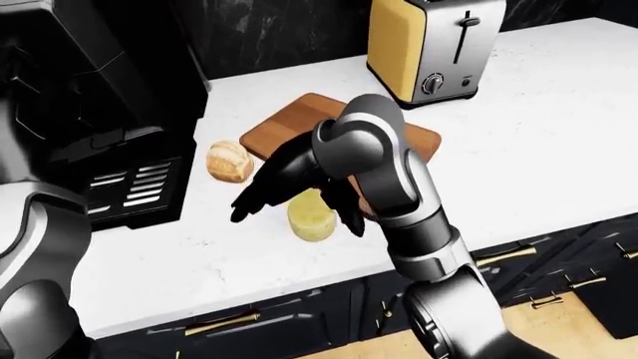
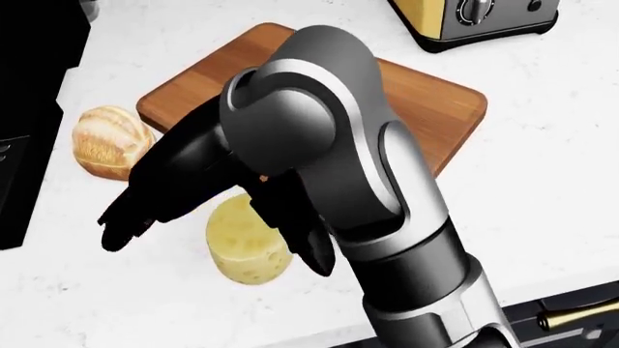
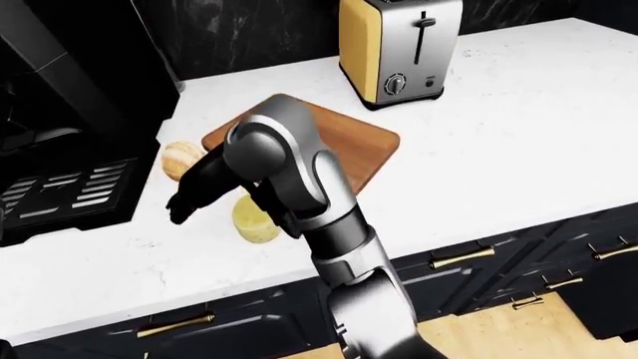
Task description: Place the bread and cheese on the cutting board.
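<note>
Three dark fingers of the right hand (image 2: 208, 206) are spread wide, hanging over the cheese (image 2: 242, 243) with nothing held. One finger (image 2: 305, 243) drops along the cheese's right side, the others reach out past its left. The cheese stands on the white counter (image 2: 542, 181) just off the cutting board's (image 2: 440, 101) lower-left edge, and the bread (image 2: 107, 141) lies beside the board's left corner. To do this well, I judge the hand should sink until the fingers straddle the cheese, then close squarely before lifting. The left hand is in sight at the left edge.

Open right hand (image 1: 294, 196) over cheese (image 1: 311, 218)
</note>
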Controlling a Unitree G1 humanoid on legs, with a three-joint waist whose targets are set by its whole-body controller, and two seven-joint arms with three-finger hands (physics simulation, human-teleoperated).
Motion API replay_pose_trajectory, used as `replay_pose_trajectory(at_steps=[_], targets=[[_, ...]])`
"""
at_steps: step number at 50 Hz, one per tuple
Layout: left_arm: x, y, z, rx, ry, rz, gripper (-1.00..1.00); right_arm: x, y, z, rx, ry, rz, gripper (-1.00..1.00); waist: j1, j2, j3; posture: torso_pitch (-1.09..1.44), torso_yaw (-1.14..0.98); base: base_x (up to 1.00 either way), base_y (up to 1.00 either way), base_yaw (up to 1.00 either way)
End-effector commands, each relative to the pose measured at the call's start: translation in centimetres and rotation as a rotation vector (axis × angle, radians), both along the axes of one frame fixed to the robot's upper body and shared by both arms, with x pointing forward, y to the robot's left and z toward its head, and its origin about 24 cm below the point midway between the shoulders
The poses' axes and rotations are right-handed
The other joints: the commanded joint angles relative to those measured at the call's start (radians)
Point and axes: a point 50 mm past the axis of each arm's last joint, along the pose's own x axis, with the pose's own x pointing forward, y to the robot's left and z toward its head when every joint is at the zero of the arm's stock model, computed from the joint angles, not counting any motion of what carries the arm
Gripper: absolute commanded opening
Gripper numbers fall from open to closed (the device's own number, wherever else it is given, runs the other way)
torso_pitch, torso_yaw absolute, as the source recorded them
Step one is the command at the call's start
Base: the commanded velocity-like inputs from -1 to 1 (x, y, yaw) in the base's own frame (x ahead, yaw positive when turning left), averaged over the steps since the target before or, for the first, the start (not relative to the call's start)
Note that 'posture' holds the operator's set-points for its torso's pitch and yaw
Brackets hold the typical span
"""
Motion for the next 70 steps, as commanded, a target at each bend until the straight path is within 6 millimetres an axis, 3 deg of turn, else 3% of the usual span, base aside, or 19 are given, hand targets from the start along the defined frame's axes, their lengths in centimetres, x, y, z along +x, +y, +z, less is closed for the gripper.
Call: replay_pose_trajectory(at_steps=[1, 12, 17, 20, 23, 24, 26, 28, 29, 36, 56, 70], targets=[[-0.1, -0.5, 1.0, 0.022, -0.046, -0.039, 1.0, -0.4, 0.1, 1.3, 0.035, -0.057, 0.016, 0.57, -0.006, 0.007, -0.021, 0.0, 0.0, 0.0, 0.0, 0.0], [-0.1, -0.5, 1.0, 0.023, -0.045, -0.039, 1.0, -0.5, -0.3, 0.7, 0.038, -0.046, 0.01, 0.59, -0.006, 0.007, -0.021, 0.0, 0.0, 0.0, 0.0, 0.0], [-0.1, -0.5, 1.0, 0.025, -0.044, -0.041, 1.0, -0.6, -1.2, 0.0, 0.042, -0.037, -0.012, 0.23, -0.004, 0.005, -0.021, 0.0, 0.0, 0.0, 0.0, 0.0], [-0.1, -0.6, 1.0, 0.025, -0.044, -0.042, 1.0, -0.4, -1.6, -0.1, 0.04, -0.043, -0.02, 0.22, -0.004, 0.004, -0.022, 0.0, 0.0, 0.0, 0.0, 0.0], [-0.1, -0.6, 1.0, 0.025, -0.044, -0.041, 1.0, -0.3, -1.7, -0.1, 0.043, -0.049, -0.022, 0.01, -0.004, 0.004, -0.022, 0.0, 0.0, 0.0, 0.0, 0.0], [-0.2, -0.6, 1.0, 0.025, -0.044, -0.041, 1.0, -0.3, -1.7, -0.1, 0.045, -0.052, -0.022, -0.21, -0.003, 0.004, -0.023, 0.0, 0.0, 0.0, 0.0, 0.0], [-0.2, -0.6, 0.9, 0.025, -0.044, -0.041, 1.0, -0.2, -1.7, -0.1, 0.046, -0.056, -0.021, -0.44, -0.004, 0.004, -0.023, 0.0, 0.0, 0.0, 0.0, 0.0], [-0.2, -0.6, 0.9, 0.025, -0.043, -0.041, 1.0, -0.2, -1.7, -0.1, 0.048, -0.057, -0.022, -0.93, -0.005, 0.003, -0.024, 0.0, 0.0, 0.0, 0.0, 0.0], [-0.2, -0.6, 0.9, 0.025, -0.044, -0.042, 1.0, -0.2, -1.7, -0.1, 0.049, -0.056, -0.023, -1.0, -0.005, 0.003, -0.024, 0.0, 0.0, 0.0, 0.0, 0.0], [-0.2, -0.6, 1.0, 0.026, -0.044, -0.043, 1.0, -0.2, -1.7, 0.2, 0.061, -0.057, -0.021, -1.0, -0.004, 0.002, -0.023, 0.0, 0.0, 0.0, 0.0, 0.0], [-0.1, -0.7, 1.0, 0.026, -0.044, -0.045, 1.0, 0.2, -0.7, 4.4, 0.124, -0.117, 0.007, -1.0, -0.007, 0.004, -0.019, 0.0, 0.0, 0.0, 0.0, 0.0], [-0.1, -0.7, 0.9, 0.028, -0.043, -0.047, 1.0, 3.1, -2.6, 6.3, 0.079, -0.195, -0.037, -1.0, -0.007, 0.002, -0.017, 0.0, 0.0, 0.0, 0.0, 0.0]])
